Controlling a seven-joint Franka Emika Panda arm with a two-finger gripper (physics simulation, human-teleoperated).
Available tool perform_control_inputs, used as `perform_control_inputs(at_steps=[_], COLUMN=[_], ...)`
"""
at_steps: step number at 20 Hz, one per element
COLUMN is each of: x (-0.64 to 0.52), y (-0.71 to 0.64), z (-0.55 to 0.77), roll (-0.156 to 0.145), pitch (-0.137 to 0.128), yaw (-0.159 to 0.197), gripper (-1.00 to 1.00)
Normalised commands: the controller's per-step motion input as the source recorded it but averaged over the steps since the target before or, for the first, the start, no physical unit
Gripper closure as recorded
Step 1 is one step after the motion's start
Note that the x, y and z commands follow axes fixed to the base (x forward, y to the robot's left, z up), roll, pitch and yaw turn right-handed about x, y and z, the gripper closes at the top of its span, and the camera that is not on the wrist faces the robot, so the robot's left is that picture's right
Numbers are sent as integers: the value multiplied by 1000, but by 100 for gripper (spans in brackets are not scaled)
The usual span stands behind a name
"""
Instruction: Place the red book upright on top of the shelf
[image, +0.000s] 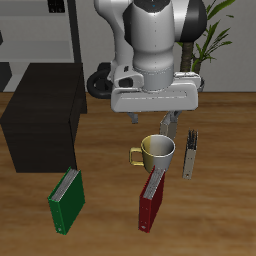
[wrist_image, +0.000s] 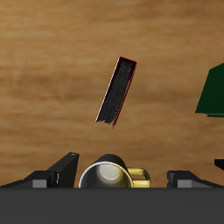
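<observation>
Red book (image: 151, 203) stands on the table in the lower middle of the exterior frame, not yet taken.

I judge it stiff and fairly light, with smooth covers, so I would pinch it across the two covers near the top edge. It stands upright, long axis vertical, spine toward the front edge. My gripper (image: 166, 127) hangs above, fingers spread and empty; mug (image: 156, 152) just behind, green book (image: 65, 200) aside, shelf (image: 40, 130) at left.

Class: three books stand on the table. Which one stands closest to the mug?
The thin grey book, just beside the yellowish mug. The red book stands a little nearer the front edge; the green book is much farther off, near the black shelf.
</observation>
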Motion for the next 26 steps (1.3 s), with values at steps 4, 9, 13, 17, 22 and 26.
perform_control_inputs(at_steps=[4,9,13,17,22,26], x=[187,301,220,84,-13,50], y=[54,-34,116,72,136,-99], z=[11,11,-159,-122,-133,-79], roll=[4,-11,47,31,38,-8], pitch=[-11,-41,-31,1,-31,-21], yaw=[-28,-35,10,-22,-8,-44], gripper=[-100,-100,-100,-100,-100,-100])
